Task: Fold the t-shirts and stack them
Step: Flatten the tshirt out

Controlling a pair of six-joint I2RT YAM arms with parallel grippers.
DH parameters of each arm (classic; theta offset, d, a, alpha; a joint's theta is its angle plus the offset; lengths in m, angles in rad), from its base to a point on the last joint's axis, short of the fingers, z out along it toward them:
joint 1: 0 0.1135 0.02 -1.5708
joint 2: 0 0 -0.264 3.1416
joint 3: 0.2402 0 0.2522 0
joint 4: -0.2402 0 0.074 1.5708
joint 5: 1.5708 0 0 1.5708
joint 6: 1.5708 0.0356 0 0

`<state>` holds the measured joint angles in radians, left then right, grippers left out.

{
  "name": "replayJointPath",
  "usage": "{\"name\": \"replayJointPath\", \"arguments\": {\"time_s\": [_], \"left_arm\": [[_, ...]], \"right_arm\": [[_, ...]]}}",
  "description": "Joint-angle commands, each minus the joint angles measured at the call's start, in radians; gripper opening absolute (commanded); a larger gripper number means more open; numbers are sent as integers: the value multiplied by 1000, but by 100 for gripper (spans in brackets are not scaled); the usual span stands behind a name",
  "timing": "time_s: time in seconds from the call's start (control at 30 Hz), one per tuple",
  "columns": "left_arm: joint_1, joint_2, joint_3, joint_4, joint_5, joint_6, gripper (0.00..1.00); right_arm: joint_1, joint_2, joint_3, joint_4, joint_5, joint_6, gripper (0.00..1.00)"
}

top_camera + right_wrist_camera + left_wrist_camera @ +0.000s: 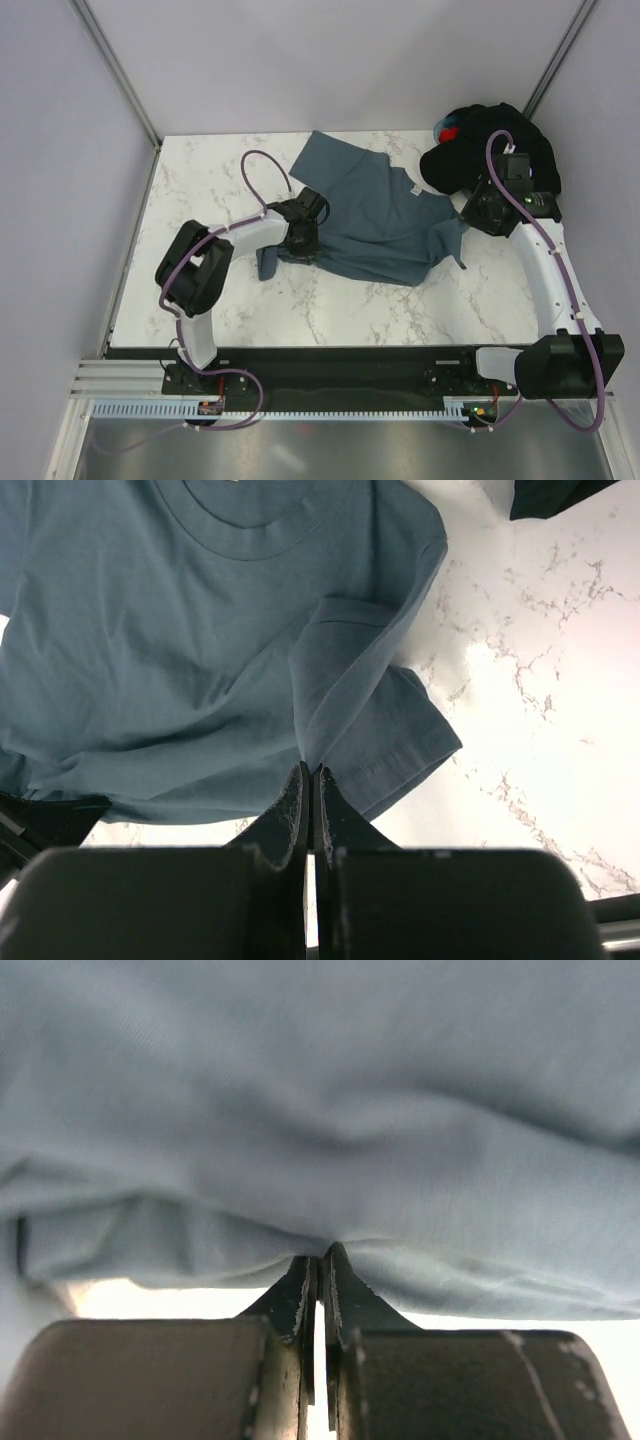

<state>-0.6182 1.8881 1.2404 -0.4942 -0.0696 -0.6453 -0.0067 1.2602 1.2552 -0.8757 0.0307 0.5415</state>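
The slate blue-grey t-shirt (375, 215) lies spread on the white marble table (200, 190), collar toward the right. My left gripper (303, 232) is shut on the shirt's left edge; in the left wrist view the cloth (320, 1130) is pinched between the closed fingertips (320, 1252) and fills the frame. My right gripper (478, 212) is shut on a fold of the shirt by the right sleeve; in the right wrist view the cloth (180, 640) bunches into the closed tips (311, 770). A heap of black t-shirts (500, 140) lies at the back right corner.
Something red and blue (449, 130) peeks from under the black heap. Grey walls and metal frame posts (115, 70) enclose the table. Purple cables (262, 160) loop above both arms. The black front rail (340, 365) runs along the near edge.
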Motion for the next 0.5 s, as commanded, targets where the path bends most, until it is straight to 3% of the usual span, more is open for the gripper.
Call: {"name": "replayJointPath", "arguments": {"time_s": [0.0, 0.13, 0.23, 0.3, 0.33, 0.43, 0.47], "left_arm": [[2, -118, 77, -182, -148, 85, 2], [11, -312, 259, -354, -263, 180, 2], [55, -366, 578, -477, -257, 246, 2], [100, -303, 750, -571, -242, 294, 2], [116, -266, 928, -602, -231, 337, 4], [196, -70, 1173, -694, -129, 407, 7], [239, -37, 1177, -693, -83, 417, 8]], "right_arm": [[1, -22, 29, 5, -28, -12, 0], [1, -62, 175, -89, -14, 9, 0], [1, -105, 293, -144, 6, 40, 0], [1, -119, 355, -184, 14, 60, 0], [1, -116, 407, -196, 14, 61, 0], [1, -93, 454, -227, 49, 54, 0], [1, -88, 449, -229, 58, 48, 0]]}}
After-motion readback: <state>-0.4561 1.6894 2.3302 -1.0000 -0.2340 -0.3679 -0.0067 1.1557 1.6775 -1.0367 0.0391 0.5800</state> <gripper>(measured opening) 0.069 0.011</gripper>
